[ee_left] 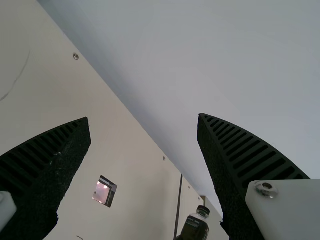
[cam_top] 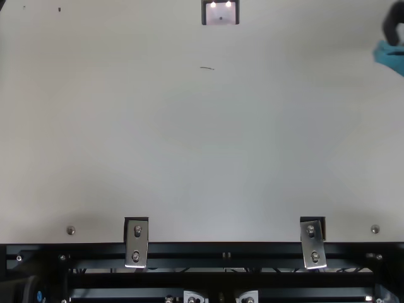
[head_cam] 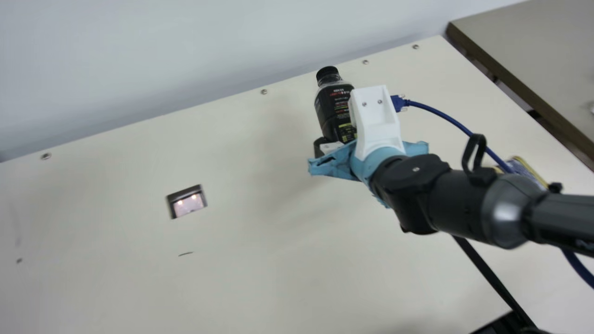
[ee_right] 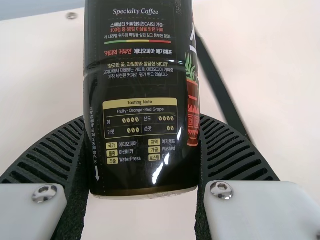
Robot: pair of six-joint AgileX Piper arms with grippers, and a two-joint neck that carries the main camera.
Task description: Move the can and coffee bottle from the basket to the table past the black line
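In the main view my right gripper (head_cam: pixel 338 139), beyond a blue cloth, holds the dark coffee bottle (head_cam: pixel 335 107), cap up and slightly tilted. The right wrist view shows my right gripper (ee_right: pixel 142 120) with one finger on each side of the bottle (ee_right: pixel 140 90). My left gripper (ee_left: pixel 144 119) stands open with nothing between its fingers; beyond them is the bottle (ee_left: pixel 194 229). The black line (head_cam: pixel 493 279) runs under the right arm and shows beside the bottle (ee_left: pixel 178 205). Whether the bottle touches the table, I cannot tell.
A blue and yellow object (head_cam: pixel 526 170), possibly the can, is partly hidden behind the right arm. A blue cable (head_cam: pixel 445 117) loops over the table (head_cam: pixel 260 222). A pale wall (head_cam: pixel 139 51) rises at its far edge. A rectangular cutout (head_cam: pixel 187 202) lies left of the arm.
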